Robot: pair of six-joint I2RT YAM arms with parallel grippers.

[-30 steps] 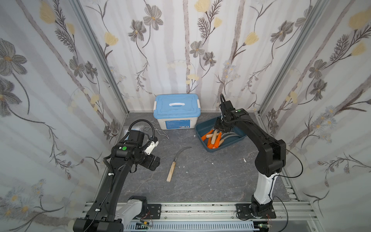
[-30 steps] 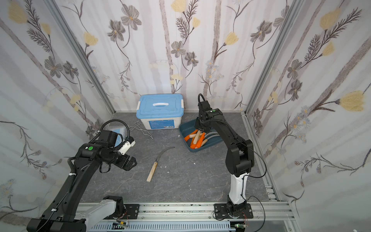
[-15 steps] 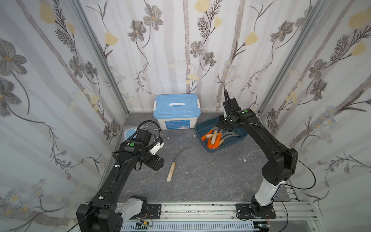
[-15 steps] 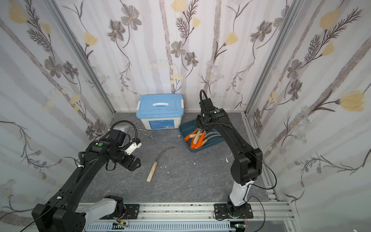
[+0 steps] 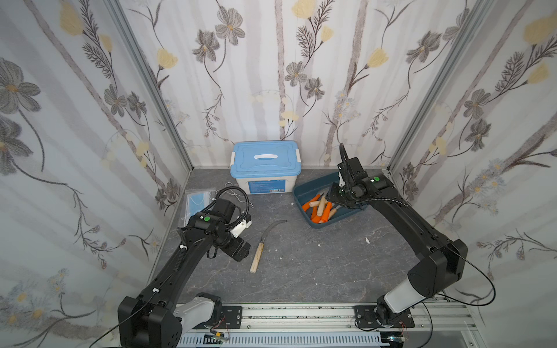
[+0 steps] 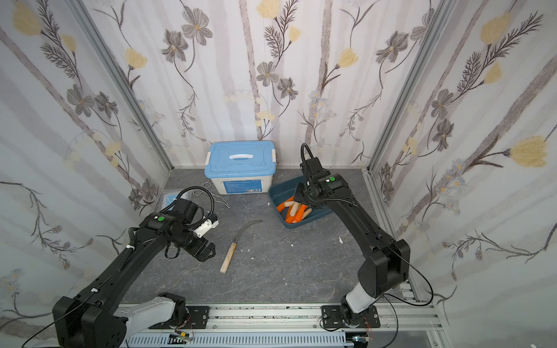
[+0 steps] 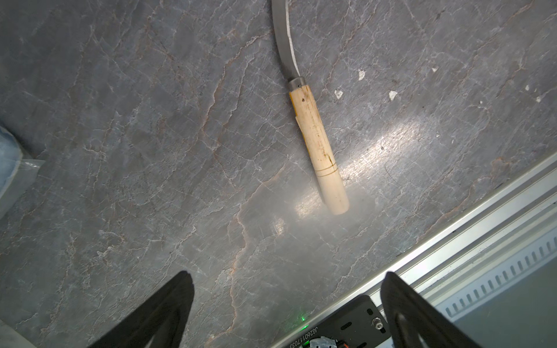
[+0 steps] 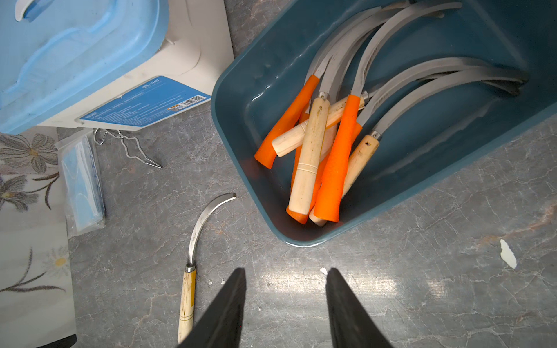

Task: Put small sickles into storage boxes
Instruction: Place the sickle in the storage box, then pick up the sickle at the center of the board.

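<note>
Nearly finished, by the look of it: one loose sickle (image 5: 261, 241) is lying alone on the grey desk (image 5: 331, 265). The other sickles (image 8: 316, 150), some orange-handled and some wooden-handled, are lying heaped in the blue tray (image 5: 301, 192) at about one o'clock from the desk's middle.

The step in hand appears to be the pickup of that final one. In both top views the left tool (image 5: 238, 251) is hovering with its jaws spread wide and nothing between them. The sickle's pale wooden handle is sitting just beside it at three o'clock, not touching. The curved blade is running off toward one o'clock, in the direction of the tray. The left wrist view is showing the handle ahead of the open fingers (image 7: 168, 307), not yet between them.

The next move is likely calling for a short shift toward three o'clock and a turn to bring the jaws across the handle. A descent and a close on the wood would follow, keeping clear of the thin blade.

Over at the tray, the right tool (image 8: 285, 272) is hanging above it, jaws partly parted and holding nothing. A white box with a blue lid (image 5: 265, 159) is standing at ten o'clock of the tray, just beside it.
</note>
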